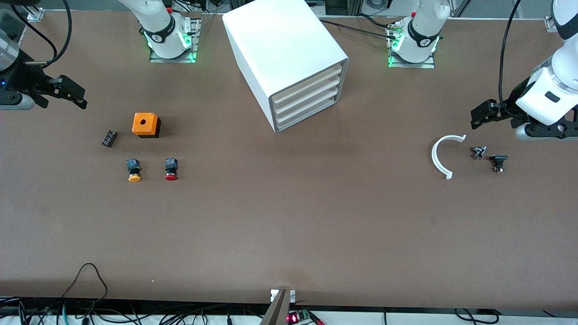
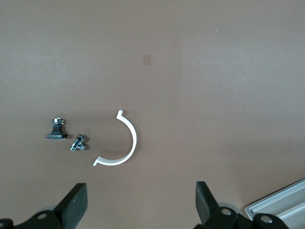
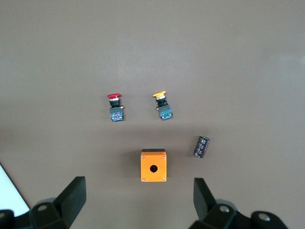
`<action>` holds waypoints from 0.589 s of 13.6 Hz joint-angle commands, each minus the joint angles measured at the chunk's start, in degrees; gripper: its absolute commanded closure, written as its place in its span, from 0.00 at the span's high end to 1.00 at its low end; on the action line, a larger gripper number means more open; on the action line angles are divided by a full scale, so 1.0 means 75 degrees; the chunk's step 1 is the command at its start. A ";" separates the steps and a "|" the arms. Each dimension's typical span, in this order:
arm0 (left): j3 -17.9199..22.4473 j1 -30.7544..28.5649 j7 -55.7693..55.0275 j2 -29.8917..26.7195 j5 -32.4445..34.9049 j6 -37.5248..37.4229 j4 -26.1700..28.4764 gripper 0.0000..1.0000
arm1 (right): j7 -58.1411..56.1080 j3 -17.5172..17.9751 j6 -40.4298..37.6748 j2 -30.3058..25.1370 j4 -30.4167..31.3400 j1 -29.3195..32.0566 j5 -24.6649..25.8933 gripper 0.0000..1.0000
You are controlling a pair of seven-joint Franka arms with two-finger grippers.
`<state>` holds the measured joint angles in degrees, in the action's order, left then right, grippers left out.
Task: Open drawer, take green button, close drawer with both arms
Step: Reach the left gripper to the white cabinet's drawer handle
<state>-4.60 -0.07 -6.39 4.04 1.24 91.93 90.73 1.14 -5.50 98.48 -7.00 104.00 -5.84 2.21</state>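
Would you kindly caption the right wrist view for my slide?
Open right end effector above orange box, with red-capped button and yellow-capped button nearby.

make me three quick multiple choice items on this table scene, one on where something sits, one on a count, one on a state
1. Where is the white curved piece?
A. on the cabinet
B. toward the left arm's end of the table
C. beside the orange box

2. How many drawers show in the cabinet?
A. two
B. four
C. six

3. What state is the lowest drawer in?
A. shut
B. pulled out halfway
C. lying on the table

Answers: 1 B, it lies under the left pincer, whose fingers are open. 2 B, four cream fronts are stacked. 3 A, its front sits flush with the others; the right pincer, also open, hangs near the orange box.
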 commanded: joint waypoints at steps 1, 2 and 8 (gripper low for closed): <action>-0.0321 0.0055 0.0079 0.0434 -0.0189 -0.0280 -0.0285 1.00 | -0.0012 -0.0004 0.0018 0.0042 -0.0014 0.0041 -0.0084 1.00; -0.0579 0.0044 0.0148 0.0411 -0.0201 -0.0304 -0.0250 1.00 | -0.0012 -0.0016 0.0006 0.0054 -0.0026 0.0052 -0.0084 1.00; -0.1097 0.0103 0.0219 0.1967 -0.0679 -0.0374 0.0020 1.00 | -0.0012 0.0066 -0.0005 0.0592 -0.0260 -0.0006 -0.0095 1.00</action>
<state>-12.91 1.01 -6.31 14.62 -0.64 89.95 92.13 1.15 -5.19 98.63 -4.73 103.78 -5.95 2.20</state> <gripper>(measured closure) 0.000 0.000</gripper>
